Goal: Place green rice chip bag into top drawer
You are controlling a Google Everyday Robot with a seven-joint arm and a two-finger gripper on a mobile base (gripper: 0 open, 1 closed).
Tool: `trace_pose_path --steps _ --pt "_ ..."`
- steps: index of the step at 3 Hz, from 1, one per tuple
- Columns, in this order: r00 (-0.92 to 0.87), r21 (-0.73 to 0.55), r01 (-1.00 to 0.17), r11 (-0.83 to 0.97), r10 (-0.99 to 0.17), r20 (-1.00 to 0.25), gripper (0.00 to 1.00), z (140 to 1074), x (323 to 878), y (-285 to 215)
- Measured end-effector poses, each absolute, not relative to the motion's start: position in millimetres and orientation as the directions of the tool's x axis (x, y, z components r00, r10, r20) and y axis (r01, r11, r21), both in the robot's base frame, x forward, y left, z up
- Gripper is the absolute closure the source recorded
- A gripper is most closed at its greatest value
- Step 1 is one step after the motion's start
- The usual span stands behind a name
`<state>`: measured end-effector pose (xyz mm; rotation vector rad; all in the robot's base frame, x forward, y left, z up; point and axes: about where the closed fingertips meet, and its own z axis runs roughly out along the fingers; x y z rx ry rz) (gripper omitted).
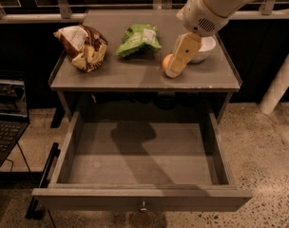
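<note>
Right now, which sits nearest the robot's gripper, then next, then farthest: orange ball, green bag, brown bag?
The gripper hangs over the tabletop's right part.
1. Orange round thing, right beside it.
2. Green rice chip bag, left, mid-table.
3. Brown-and-white snack bag, far left.

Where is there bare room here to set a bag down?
The top drawer shows its whole grey bottom bare. On the table, a free strip runs along the front edge, and a gap lies between the brown-and-white snack bag and the green rice chip bag. Crowded at the right: the gripper, an orange object, a white bowl.
</note>
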<state>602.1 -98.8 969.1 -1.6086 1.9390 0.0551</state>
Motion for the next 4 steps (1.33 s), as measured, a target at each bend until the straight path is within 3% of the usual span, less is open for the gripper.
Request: trace_pose_path --steps 1,2,4 --pt "-0.067 -0.336 -0.903 0.266 -0.862 -0.503 0.0 970 633 -88" --pt "-0.13 -0.325 -0.876 0.356 -0.824 -0.551 0.0 974 699 -74" --pt "-0.143 -0.342 -0.853 0.394 -0.807 -0.573 0.0 971 705 -77"
